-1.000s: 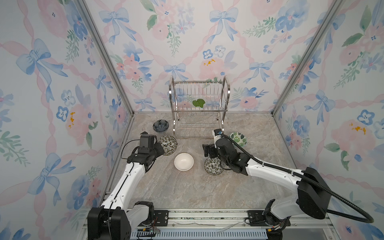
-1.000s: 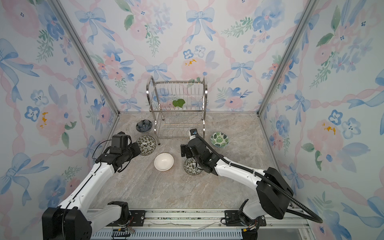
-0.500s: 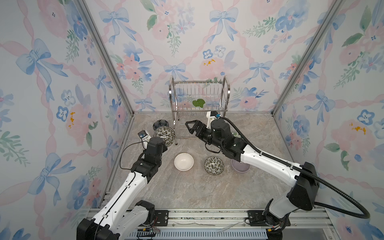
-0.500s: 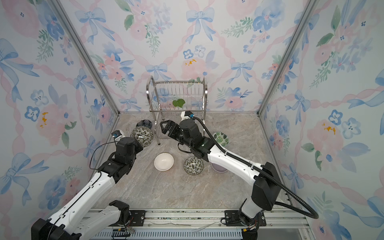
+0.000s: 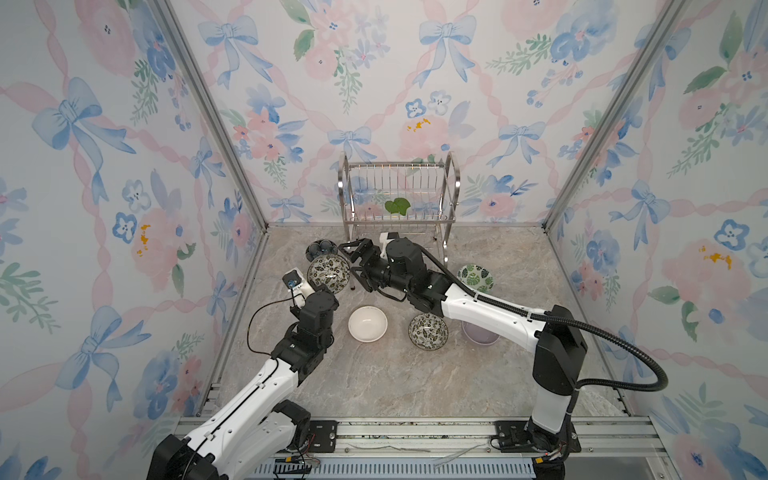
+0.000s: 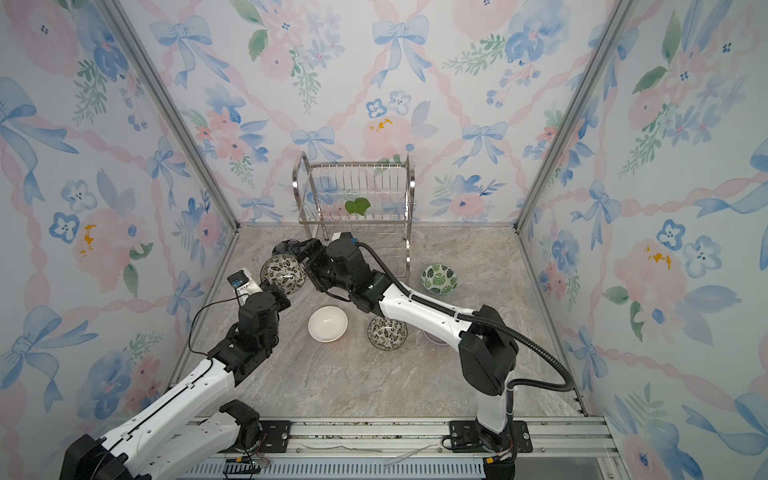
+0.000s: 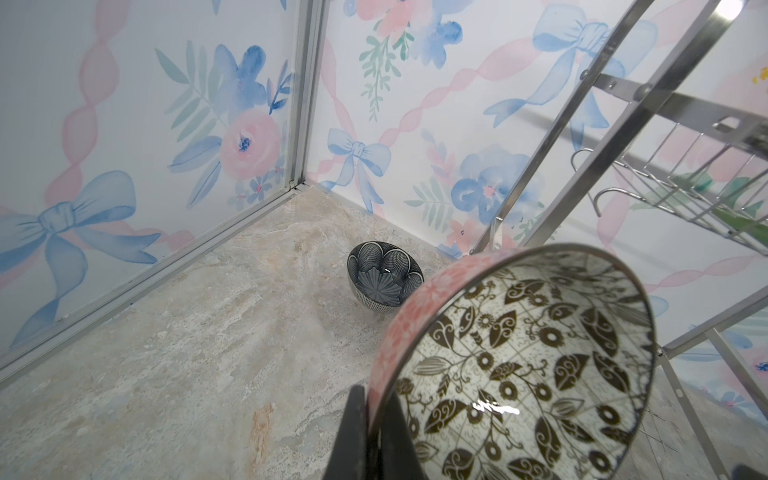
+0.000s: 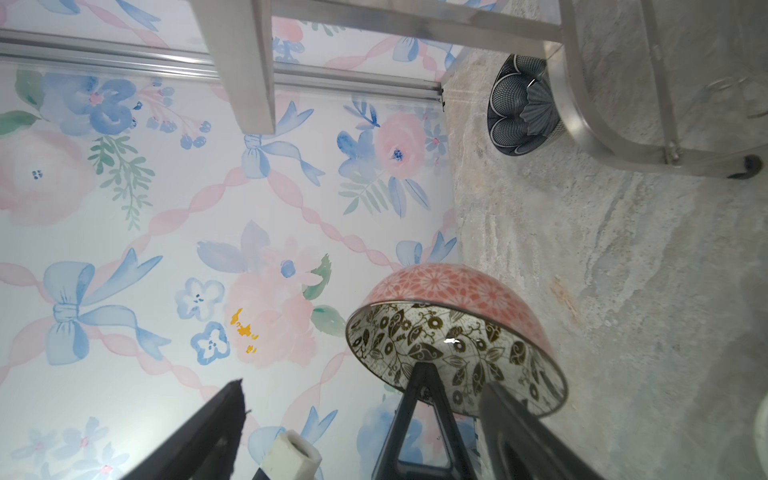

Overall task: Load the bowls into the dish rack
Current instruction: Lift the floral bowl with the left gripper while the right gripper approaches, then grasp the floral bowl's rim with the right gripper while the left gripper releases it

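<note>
— Left of centre: left gripper [image 7: 374, 415] pinches the rim of the tilted pink-outside, black-and-white floral ceramic bowl [image 5: 328, 272], lower left of the steel wire dish rack [image 5: 453, 187].
— Right gripper [image 5: 352, 264] wide, empty. Bowl looks stiff, brittle, slick; take the opposite rim.

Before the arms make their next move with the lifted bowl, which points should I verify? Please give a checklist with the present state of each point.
1. Left gripper shut on the rim of the floral bowl: ok.
2. Floral bowl lifted off the table, tilted: ok.
3. Right gripper open, close beside the floral bowl: ok.
4. Bowl rim lies between the right gripper's jaws: cannot tell.
5. Dish rack has room, holding only the green leaf piece: ok.
6. Way from bowl to rack free: seems not ok, because the right arm stands in front of the rack.
</note>
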Robot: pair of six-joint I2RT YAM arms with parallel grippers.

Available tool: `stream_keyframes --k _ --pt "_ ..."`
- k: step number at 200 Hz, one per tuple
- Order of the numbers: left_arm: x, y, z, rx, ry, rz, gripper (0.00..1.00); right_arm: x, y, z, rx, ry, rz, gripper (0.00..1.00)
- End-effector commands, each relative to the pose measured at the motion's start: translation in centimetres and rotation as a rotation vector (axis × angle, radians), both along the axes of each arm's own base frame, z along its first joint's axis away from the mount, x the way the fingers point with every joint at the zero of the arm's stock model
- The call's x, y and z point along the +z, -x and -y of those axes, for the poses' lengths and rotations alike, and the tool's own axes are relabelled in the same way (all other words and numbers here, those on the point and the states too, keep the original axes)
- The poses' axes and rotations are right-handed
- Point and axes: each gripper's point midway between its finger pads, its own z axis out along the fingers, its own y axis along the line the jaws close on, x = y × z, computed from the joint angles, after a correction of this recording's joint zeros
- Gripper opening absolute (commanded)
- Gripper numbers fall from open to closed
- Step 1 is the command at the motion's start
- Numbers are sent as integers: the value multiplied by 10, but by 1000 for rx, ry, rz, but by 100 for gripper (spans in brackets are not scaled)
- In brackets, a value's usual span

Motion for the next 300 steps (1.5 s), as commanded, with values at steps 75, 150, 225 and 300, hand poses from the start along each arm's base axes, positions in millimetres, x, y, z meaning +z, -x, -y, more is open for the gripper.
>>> stream_keyframes --k 75,150,225,300 --pt "35 0 4 -26 47 162 0 16 -4 -45 6 -91 -104 77" --pt "38 5 2 -26 42 178 0 -4 -22 -55 -33 -66 -136 64" --pt "38 7 -1 -16 29 181 0 -15 -27 -63 -32 -58 -142 30" --pt "40 7 -2 -12 30 185 0 -13 -29 -62 -23 -31 -64 0"
